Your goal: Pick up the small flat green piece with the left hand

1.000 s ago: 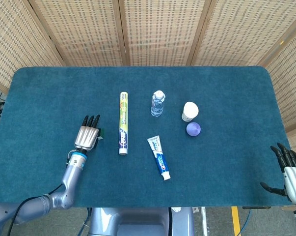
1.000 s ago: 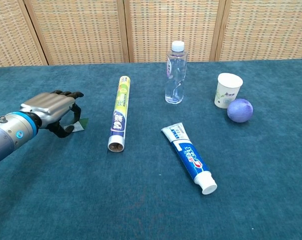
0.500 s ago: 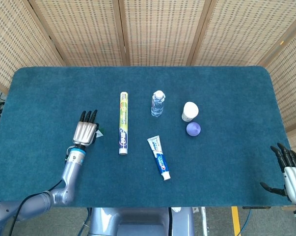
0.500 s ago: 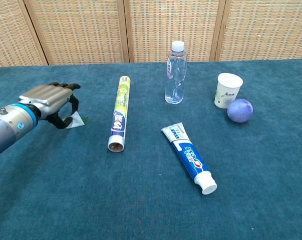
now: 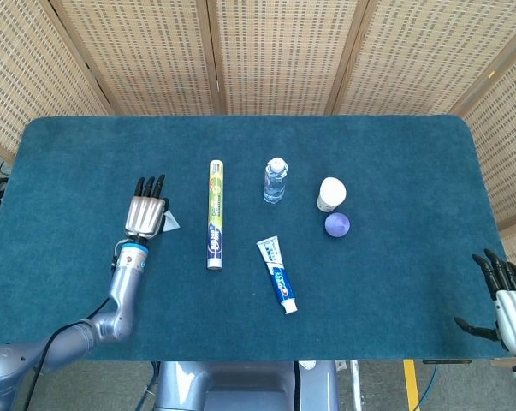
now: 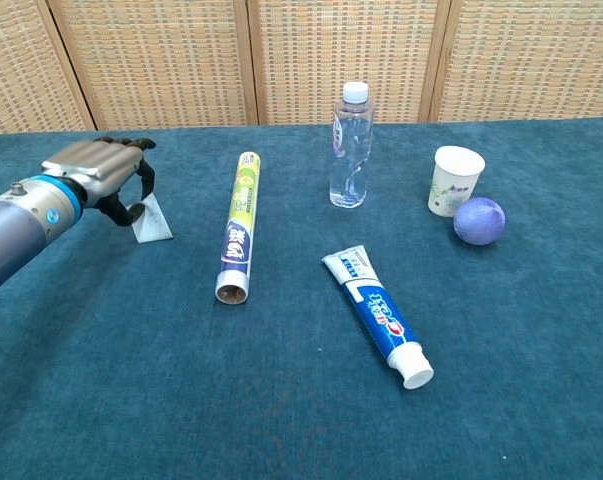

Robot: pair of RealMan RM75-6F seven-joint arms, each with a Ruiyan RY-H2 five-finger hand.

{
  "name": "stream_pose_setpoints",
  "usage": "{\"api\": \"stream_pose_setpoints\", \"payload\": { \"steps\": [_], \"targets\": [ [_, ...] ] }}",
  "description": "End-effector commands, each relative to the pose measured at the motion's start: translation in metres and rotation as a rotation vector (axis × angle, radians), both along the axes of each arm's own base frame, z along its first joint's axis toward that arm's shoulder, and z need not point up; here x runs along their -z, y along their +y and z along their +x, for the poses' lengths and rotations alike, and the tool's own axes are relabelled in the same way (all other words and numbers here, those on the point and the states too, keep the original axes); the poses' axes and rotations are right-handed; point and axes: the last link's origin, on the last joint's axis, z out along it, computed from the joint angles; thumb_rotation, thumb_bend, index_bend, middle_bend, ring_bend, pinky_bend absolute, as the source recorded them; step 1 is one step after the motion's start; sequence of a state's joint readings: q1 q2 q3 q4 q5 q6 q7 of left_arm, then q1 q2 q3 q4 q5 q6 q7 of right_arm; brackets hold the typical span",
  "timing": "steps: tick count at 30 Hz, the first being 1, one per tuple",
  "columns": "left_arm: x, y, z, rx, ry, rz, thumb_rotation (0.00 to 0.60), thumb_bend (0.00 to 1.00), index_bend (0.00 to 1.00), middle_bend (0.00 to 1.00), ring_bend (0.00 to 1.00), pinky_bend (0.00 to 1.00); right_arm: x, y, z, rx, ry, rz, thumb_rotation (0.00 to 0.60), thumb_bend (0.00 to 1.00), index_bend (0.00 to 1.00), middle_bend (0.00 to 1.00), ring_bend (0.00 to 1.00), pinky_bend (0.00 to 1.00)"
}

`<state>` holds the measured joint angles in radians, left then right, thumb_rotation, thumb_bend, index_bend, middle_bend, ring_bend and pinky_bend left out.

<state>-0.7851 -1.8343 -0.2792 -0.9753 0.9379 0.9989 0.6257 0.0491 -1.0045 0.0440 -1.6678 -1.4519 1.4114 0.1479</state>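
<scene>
The small flat green piece (image 6: 154, 221) (image 5: 169, 221) stands tilted on edge, its pale face turned to the chest camera. My left hand (image 6: 99, 170) (image 5: 145, 216) pinches its top edge between thumb and fingers at the table's left side. The piece's lower edge is close to the blue cloth; whether it touches cannot be told. My right hand (image 5: 507, 289) hangs off the table's near right corner, fingers spread and holding nothing; it does not show in the chest view.
A long yellow-green tube (image 5: 215, 214) (image 6: 235, 225) lies just right of the left hand. Further right are a water bottle (image 6: 349, 145), a toothpaste tube (image 6: 379, 315), a white cup (image 6: 454, 180) and a purple ball (image 6: 479, 221).
The left hand has moved away from the robot and risen a little, and the green piece has gone from lying flat under the fingers to standing tilted in its pinch. The right hand has not moved.
</scene>
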Motion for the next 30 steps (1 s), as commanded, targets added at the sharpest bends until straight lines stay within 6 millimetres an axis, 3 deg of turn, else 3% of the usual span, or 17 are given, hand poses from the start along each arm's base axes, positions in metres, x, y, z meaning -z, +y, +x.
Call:
{"api": "stream_pose_setpoints", "payload": {
  "steps": [1,8,14,19,23,30],
  "targets": [
    [-0.009,0.008,0.004,0.009,-0.003,0.028,0.600,0.52,0.65,0.00,0.00,0.00,0.000,0.000,-0.001,0.003,-0.002,-0.001,0.600,0.15,0.00,0.00,0.00,0.00],
    [-0.035,0.014,0.007,0.020,-0.044,0.094,0.600,0.51,0.65,0.00,0.00,0.00,-0.002,0.000,-0.001,0.001,-0.004,-0.005,0.600,0.14,0.00,0.00,0.00,0.00],
    [-0.061,-0.006,0.013,0.079,-0.137,0.137,0.600,0.48,0.64,0.00,0.00,0.00,-0.002,0.001,0.000,0.000,-0.002,-0.006,0.600,0.15,0.00,0.00,0.00,0.00],
    [-0.088,-0.048,0.012,0.136,-0.214,0.144,0.600,0.38,0.58,0.00,0.00,0.00,-0.003,0.001,0.000,0.000,0.002,-0.013,0.600,0.15,0.00,0.00,0.00,0.00],
    [-0.108,-0.087,0.002,0.146,-0.245,0.141,0.600,0.33,0.45,0.00,0.00,0.00,-0.003,0.001,0.001,0.001,0.008,-0.019,0.600,0.14,0.00,0.00,0.00,0.00],
    [-0.127,-0.137,-0.020,0.081,-0.246,0.083,0.600,0.30,0.17,0.00,0.00,0.00,-0.003,0.002,0.001,0.004,0.017,-0.026,0.600,0.15,0.00,0.00,0.00,0.00]
  ]
}}
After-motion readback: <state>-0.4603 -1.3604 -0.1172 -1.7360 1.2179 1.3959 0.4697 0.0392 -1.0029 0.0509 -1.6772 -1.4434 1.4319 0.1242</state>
